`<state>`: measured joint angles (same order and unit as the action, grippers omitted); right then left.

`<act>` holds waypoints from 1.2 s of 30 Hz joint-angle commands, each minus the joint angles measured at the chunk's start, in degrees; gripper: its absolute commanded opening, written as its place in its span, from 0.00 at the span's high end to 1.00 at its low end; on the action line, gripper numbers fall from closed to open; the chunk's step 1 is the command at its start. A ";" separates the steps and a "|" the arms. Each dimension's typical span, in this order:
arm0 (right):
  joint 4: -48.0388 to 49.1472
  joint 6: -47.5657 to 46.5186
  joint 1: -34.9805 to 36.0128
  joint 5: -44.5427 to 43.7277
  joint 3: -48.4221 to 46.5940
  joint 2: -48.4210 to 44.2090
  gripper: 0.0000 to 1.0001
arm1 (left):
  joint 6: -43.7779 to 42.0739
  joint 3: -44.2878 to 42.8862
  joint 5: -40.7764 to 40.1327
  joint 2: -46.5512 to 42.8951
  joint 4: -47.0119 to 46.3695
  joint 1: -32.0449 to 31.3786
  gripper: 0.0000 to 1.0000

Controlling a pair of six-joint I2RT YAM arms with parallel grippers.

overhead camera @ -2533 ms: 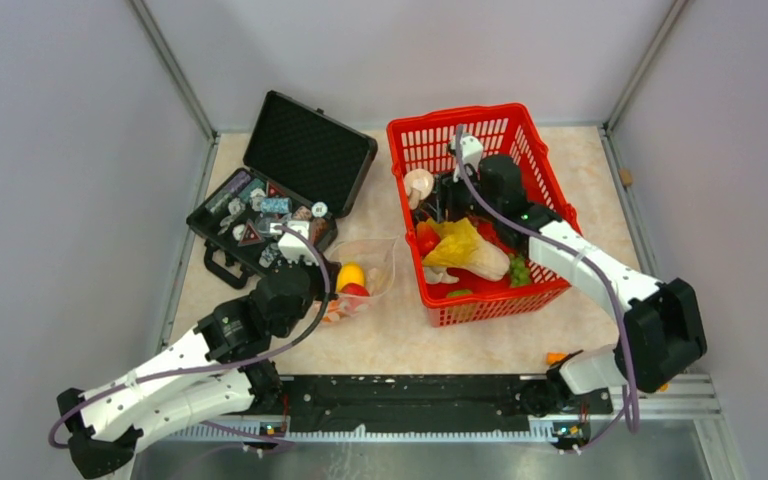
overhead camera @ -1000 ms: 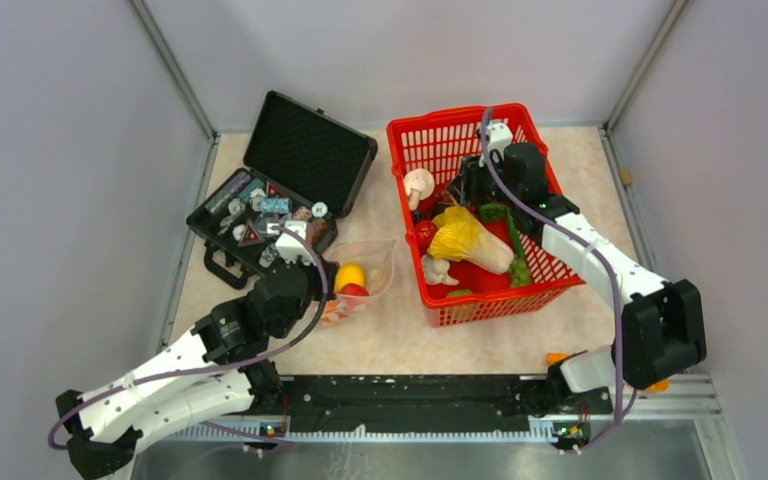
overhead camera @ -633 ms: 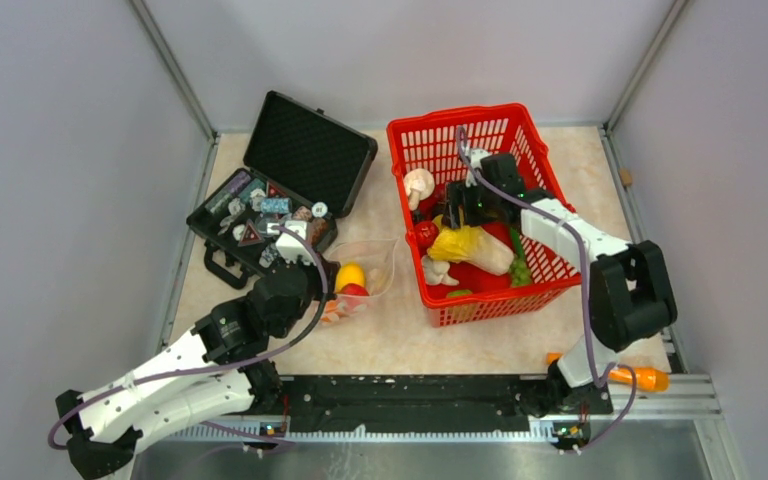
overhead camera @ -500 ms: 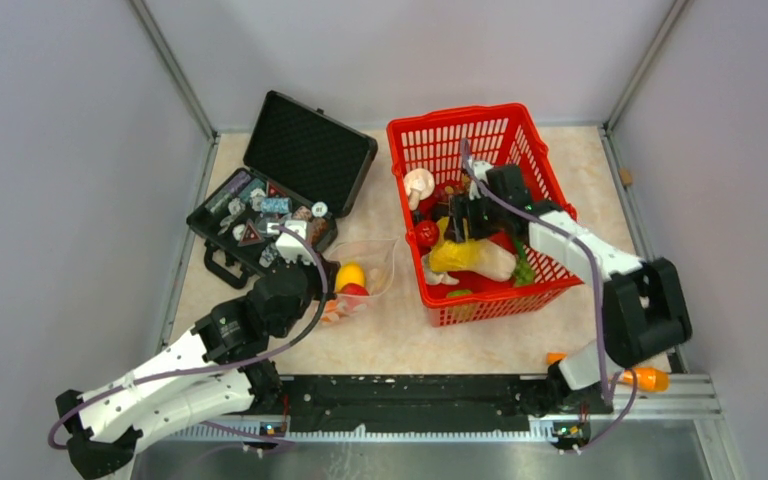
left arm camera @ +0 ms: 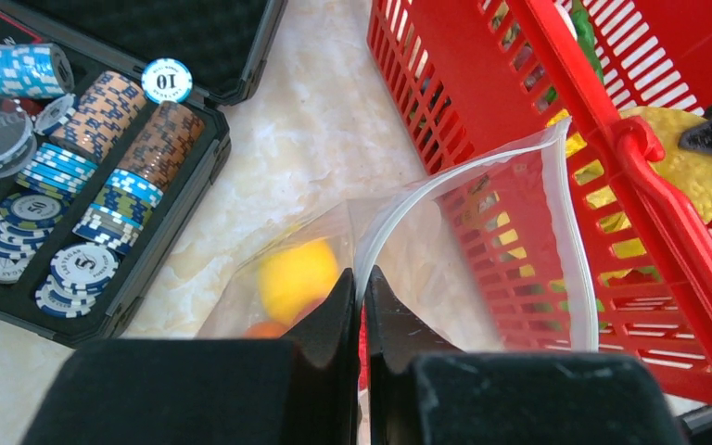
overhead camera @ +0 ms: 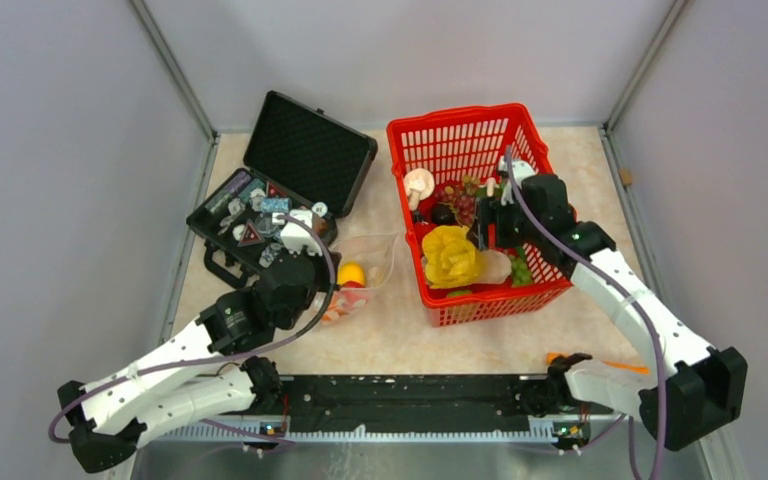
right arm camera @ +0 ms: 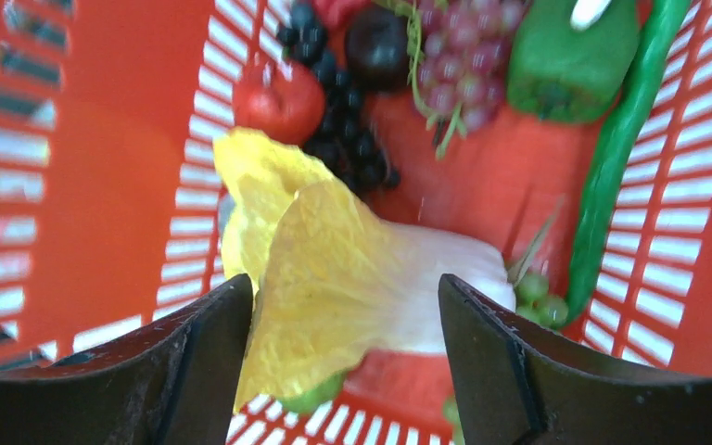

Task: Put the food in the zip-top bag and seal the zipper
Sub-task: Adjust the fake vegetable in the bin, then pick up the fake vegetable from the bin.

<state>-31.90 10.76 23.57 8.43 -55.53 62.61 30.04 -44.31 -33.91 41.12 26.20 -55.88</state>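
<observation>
The clear zip-top bag [overhead camera: 368, 264] lies between the black case and the red basket, with a yellow lemon [overhead camera: 351, 273] and a red fruit inside. My left gripper [left arm camera: 363, 289] is shut on the bag's whitish zipper strip [left arm camera: 399, 209] and holds the mouth open. The lemon [left arm camera: 297, 276] shows through the plastic. My right gripper [right arm camera: 343, 357] is open inside the basket, its fingers above and just behind the pale yellow cabbage [right arm camera: 343, 260]. A red fruit [right arm camera: 278, 97], dark grapes [right arm camera: 348, 139] and a green pepper [right arm camera: 570, 60] lie beyond it. A white mushroom [overhead camera: 419, 183] lies at the basket's left wall.
The red mesh basket [overhead camera: 460, 125] stands right of the bag, its rim [left arm camera: 649, 185] close to the bag's mouth. The open black case [overhead camera: 305, 150] with poker chips [left arm camera: 83, 176] lies at the left. A long green bean [right arm camera: 616, 158] lies in the basket. An orange item [overhead camera: 557, 357] lies near the right base.
My right gripper moved from the basket's back to over the cabbage and is open and clear of it, still moving; the cabbage has turned. My left gripper still holds the bag and has shifted slightly.
</observation>
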 commanded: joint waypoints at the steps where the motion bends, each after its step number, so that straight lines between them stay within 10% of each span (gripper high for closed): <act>1: 14.41 1.23 -0.64 -4.57 -7.55 6.62 0.28 | -0.31 -3.28 -4.07 1.69 -0.10 -0.11 0.94; 11: 23.40 8.37 -2.14 4.03 -24.16 37.28 0.27 | 4.38 -2.40 -9.47 5.56 2.34 0.03 0.95; 26: 43.65 20.86 -2.65 6.07 -27.22 55.22 0.30 | 4.07 -1.73 -7.84 3.18 3.55 0.15 0.95; 36: 50.58 18.95 -2.56 7.20 -20.84 48.65 0.87 | 3.37 -2.20 -9.20 2.25 5.45 0.43 0.95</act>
<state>12.80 31.16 21.12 16.32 -78.52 117.91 33.15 -45.74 -41.63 44.73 31.11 -55.70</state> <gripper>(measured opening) 0.287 0.054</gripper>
